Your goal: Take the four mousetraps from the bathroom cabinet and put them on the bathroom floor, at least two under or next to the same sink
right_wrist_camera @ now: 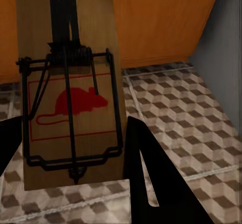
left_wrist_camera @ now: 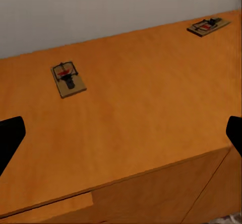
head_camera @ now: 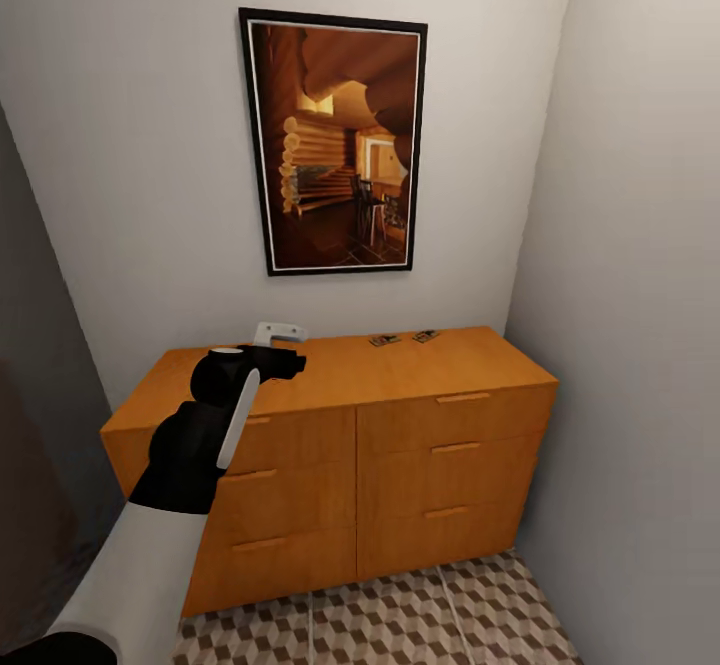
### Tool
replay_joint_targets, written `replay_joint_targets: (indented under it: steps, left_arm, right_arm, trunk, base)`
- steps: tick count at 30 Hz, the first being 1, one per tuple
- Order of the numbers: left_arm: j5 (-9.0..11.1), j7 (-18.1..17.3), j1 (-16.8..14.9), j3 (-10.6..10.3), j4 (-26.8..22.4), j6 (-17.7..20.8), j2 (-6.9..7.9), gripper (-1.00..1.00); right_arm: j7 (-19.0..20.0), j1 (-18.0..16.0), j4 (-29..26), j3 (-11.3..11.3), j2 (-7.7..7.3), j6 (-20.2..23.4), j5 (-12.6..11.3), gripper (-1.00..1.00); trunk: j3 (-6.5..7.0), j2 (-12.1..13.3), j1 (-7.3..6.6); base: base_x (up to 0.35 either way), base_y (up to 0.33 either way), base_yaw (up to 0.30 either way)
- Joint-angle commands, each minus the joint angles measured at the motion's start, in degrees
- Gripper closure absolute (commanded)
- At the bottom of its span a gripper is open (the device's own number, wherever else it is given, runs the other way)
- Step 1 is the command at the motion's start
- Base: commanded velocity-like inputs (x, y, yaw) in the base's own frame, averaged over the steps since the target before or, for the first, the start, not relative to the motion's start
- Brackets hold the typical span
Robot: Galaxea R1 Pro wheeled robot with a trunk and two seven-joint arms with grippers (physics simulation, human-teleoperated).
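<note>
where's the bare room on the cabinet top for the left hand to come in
The orange-brown wooden cabinet's flat top is mostly bare: a wide front strip from the left pincer to the right end, and the gap between the two small brown wooden mousetraps. Both traps sit near the white back wall, so that back edge is tighter.

Left pincer [left_wrist_camera: 121,133] fingers spread, right pincer [right_wrist_camera: 70,148] apparently clamped

Even, soft, diffuse lighting; no glare. Faint shading in wall [head_camera: 130,145] corners. Renders slightly soft, low resolution; no edge distortion noted.
</note>
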Motion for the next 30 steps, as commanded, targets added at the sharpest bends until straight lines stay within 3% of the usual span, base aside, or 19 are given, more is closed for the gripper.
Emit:
replay_joint_targets:
  steps: [1,6,15,24,30]
  left_arm:
    - [0.0,0.2,0.0,-0.1,0.0,0.3,0.01,-1.0]
    - [0.0,0.2,0.0,-0.2,1.0,0.3,-0.01,-1.0]
    - [0.0,0.2,0.0,-4.0,2.9,0.2,0.01,-1.0]
    - [0.1,0.2,0.3,-4.5,3.9,0.1,0.09,-1.0]
    - [0.1,0.2,0.3,-4.4,4.4,0.1,0.1,-1.0]
  right_arm:
    - [0.0,0.0,0.0,0.5,0.01,-0.2,-0.5,1.0]
    - [0.0,0.0,0.0,0.5,0.01,-0.2,-0.5,1.0]
    - [0.0,0.0,0.0,0.5,0.01,-0.1,-0.4,1.0]
    - [0.0,0.0,0.0,0.5,0.01,0.0,-0.4,1.0]
    - [0.0,0.0,0.0,0.5,0.04,0.0,-0.4,1.0]
  trunk:
    - [0.0,0.0,0.02]
    - [0.33,0.0,0.02]
    - [0.58,0.0,0.02]
    - [0.6,0.0,0.02]
    - [0.6,0.0,0.02]
  base:
    - [0.241,0.0,-0.233]
    - [0.252,0.0,-0.233]
    - [0.261,0.0,-0.1]
    - [0.26,0.0,-0.006]
    - [0.077,0.0,0.0]
